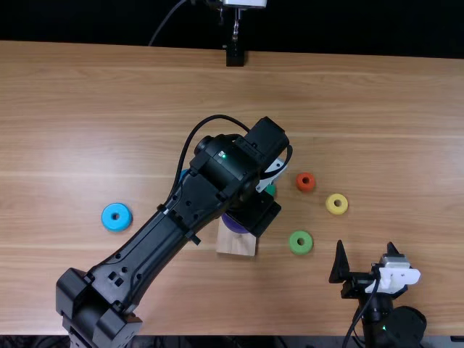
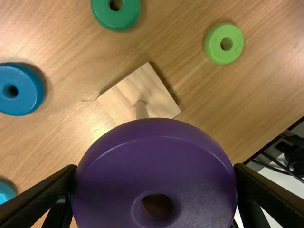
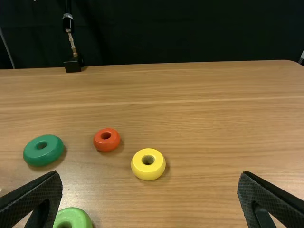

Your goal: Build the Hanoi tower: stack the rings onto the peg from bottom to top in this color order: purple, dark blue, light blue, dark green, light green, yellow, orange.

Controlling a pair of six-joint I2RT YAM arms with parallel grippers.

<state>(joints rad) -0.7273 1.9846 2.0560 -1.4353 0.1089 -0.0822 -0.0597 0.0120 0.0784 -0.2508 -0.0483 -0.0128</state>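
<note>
The left gripper (image 2: 154, 172) grips the purple ring (image 2: 156, 156) by its sides, likely leaving the hole free for the peg (image 2: 141, 110) on its wooden base (image 2: 159, 99); the right gripper (image 3: 150, 174) stands wide, empty. Dark blue ring (image 2: 28, 97) down to orange ring (image 3: 107, 146) lie nearby.

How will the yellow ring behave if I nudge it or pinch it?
The yellow ring looks solid and holds a clean round shape, so it should stay stiff under a pinch. It lies flat, so a light nudge would more likely slide it than roll it. Its smooth, rounded side may slip if gripped off-centre.
</note>
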